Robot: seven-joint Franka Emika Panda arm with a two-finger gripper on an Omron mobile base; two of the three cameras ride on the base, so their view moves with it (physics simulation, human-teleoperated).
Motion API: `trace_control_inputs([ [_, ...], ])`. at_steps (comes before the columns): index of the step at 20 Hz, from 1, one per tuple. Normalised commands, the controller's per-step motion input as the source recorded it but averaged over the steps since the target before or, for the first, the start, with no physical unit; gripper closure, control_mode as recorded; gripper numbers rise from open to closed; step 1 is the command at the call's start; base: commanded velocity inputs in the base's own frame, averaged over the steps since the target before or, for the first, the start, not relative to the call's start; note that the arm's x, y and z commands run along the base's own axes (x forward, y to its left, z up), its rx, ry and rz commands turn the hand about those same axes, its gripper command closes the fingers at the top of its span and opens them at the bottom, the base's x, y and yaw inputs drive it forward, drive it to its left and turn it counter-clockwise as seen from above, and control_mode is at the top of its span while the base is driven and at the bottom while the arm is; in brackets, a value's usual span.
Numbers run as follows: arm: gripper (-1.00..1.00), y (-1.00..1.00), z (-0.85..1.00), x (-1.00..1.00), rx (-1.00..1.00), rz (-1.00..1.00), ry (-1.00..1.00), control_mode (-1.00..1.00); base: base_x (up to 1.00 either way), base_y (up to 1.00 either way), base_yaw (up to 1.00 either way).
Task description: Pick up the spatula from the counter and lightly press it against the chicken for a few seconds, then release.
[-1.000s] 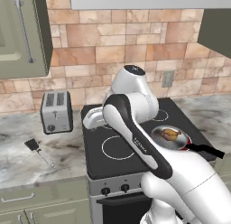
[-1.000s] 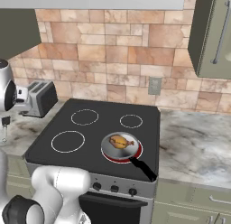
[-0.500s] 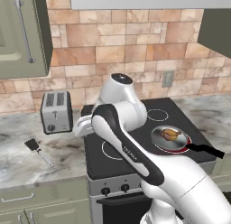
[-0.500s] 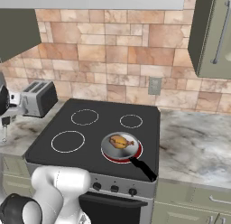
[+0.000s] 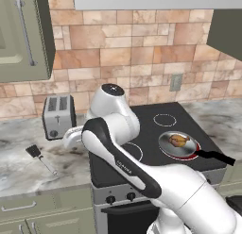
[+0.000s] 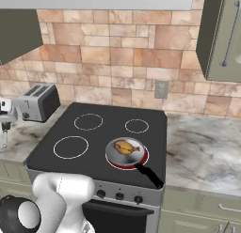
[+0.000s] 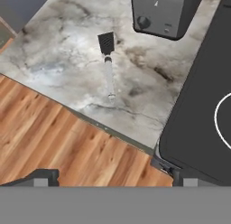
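one spatula (image 7: 108, 67) on marbled counter (image 7: 54, 60), tiled wall (image 5: 118, 49), wood floor (image 7: 58, 146)

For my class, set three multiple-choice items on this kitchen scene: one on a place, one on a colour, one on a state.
1. Where does the spatula lie?
A in a drawer; B on the counter near the toaster; C hanging on the wall.

2. What colour is the pan handle?
A white; B green; C black.

3. How are the fingers?
A open, holding nothing; B shut on the spatula; C shut on the pan handle.

Answers:
1 B: the hand view shows it flat on the marble by the toaster.
2 C: it shows black in both base views.
3 A: they stand wide apart, with the spatula lying apart from them.
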Motion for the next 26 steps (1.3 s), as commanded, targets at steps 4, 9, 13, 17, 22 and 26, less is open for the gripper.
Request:
trace_control_inputs([
  [4,-1.00,0.34,-0.13,0.00,0.00,-0.02,0.01,-1.00,0.00,0.00,0.00],
  [9,-1.00,0.34,-0.18,0.00,0.00,-0.01,0.02,-1.00,0.00,0.00,0.00],
  [13,-1.00,0.27,-0.19,0.06,0.00,0.00,0.00,-1.00,0.00,0.00,0.00],
  [17,-1.00,0.16,-0.15,0.15,0.00,-0.03,0.00,-1.00,0.00,0.00,0.00],
  [22,-1.00,0.04,-0.16,0.18,0.00,-0.04,0.00,-1.00,0.00,0.00,0.00],
  [26,-1.00,0.09,-0.15,0.18,0.00,-0.01,0.01,-1.00,0.00,0.00,0.00],
])
